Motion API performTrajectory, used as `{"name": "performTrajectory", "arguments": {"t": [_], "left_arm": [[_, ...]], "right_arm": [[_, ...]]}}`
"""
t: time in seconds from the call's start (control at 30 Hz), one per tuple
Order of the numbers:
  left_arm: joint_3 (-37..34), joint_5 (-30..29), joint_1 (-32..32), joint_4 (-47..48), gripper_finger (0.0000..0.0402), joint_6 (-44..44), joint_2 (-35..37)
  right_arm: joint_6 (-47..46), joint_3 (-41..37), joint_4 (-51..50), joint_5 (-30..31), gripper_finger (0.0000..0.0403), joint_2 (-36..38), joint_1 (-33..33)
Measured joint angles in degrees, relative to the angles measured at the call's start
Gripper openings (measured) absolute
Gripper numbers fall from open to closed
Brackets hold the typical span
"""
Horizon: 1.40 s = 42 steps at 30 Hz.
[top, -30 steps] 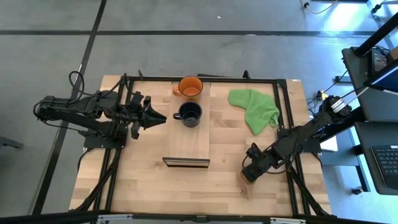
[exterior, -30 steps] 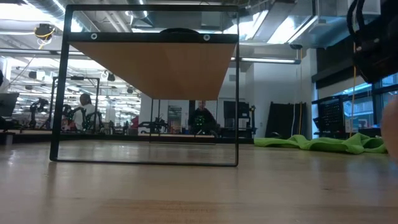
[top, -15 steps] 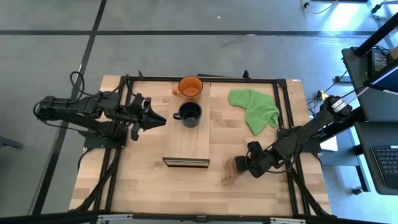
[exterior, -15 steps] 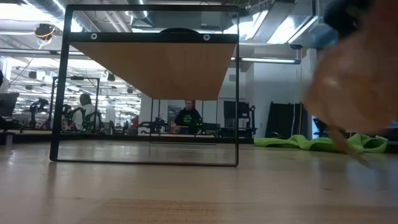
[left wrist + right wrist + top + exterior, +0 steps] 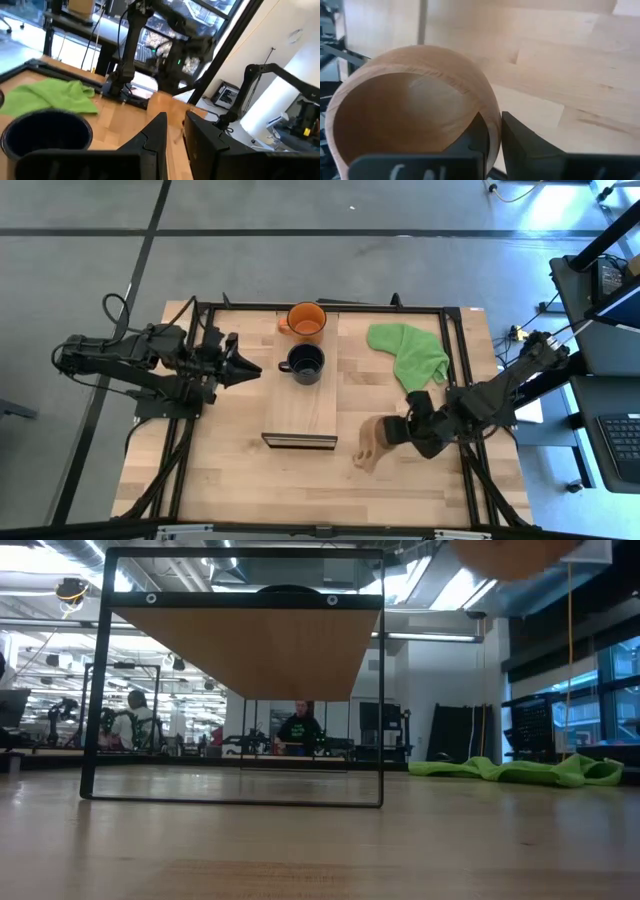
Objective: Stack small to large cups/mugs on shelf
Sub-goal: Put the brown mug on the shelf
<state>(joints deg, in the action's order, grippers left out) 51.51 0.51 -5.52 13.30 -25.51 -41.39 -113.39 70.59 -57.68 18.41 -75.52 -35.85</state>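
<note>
The right gripper (image 5: 400, 430) pinches the rim of a shallow light wooden cup (image 5: 372, 442), one finger inside the bowl and one outside, and carries it above the table. The long pale wood plank shelf (image 5: 301, 412) lies just beside the carried cup. Farther along that shelf stand a dark navy mug (image 5: 302, 363) and, beyond it, a bright orange mug (image 5: 305, 319); both look empty, as does the wooden cup. The cup is probably light and rigid, with a smooth wall that could slip or swing in a rim pinch, so a deep bite on the rim seems wise. The left gripper (image 5: 252, 368) waits beside the navy mug, its fingers a narrow gap apart, holding nothing
</note>
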Motion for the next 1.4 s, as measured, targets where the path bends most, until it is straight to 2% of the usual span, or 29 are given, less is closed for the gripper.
{"name": "performTrajectory", "arguments": {"t": [0.13,0.27,0.4,0.67,0.77,0.97,1.03,1.13,1.23,1.4], "left_arm": [[0.00,-0.80,0.02,1.92,0.0063,-1.17,-0.11],[0.00,-1.04,0.02,3.77,0.0063,-1.22,-0.33],[0.00,-1.07,0.02,4.18,0.0063,-1.87,-0.24],[0.00,-1.51,0.02,4.26,0.0063,-2.41,-0.15],[0.00,-1.51,0.04,4.29,0.0063,-2.70,-0.15],[0.01,-1.51,0.04,4.79,0.0063,-3.81,-0.15],[0.02,-1.51,0.04,5.36,0.0063,-3.92,-0.17],[0.03,-1.51,0.04,5.38,0.0063,-3.93,-0.15],[0.04,-2.31,0.02,5.36,0.0063,-3.92,-0.15],[0.04,-3.21,0.04,5.31,0.0063,-3.99,-0.15]], "right_arm": [[-2.57,4.37,-11.13,0.00,0.0032,0.16,-0.01],[-5.19,3.61,-17.80,-4.61,0.0032,0.16,0.01],[-6.26,-0.30,-12.57,-9.06,0.0032,0.10,-0.05],[-10.88,-14.02,9.34,-10.57,0.0033,0.16,-0.18],[-11.41,-18.45,13.91,-11.62,0.0035,0.14,0.08],[-11.63,-20.92,8.78,-11.80,0.0034,0.14,2.31],[-11.07,-21.42,8.73,-13.74,0.0035,0.16,2.63],[-10.08,-22.36,8.23,-17.40,0.0055,0.21,2.66],[-9.75,-23.70,8.07,-18.61,0.0070,0.21,2.66],[-9.04,-27.45,11.99,-19.44,0.0054,0.21,2.68]]}}
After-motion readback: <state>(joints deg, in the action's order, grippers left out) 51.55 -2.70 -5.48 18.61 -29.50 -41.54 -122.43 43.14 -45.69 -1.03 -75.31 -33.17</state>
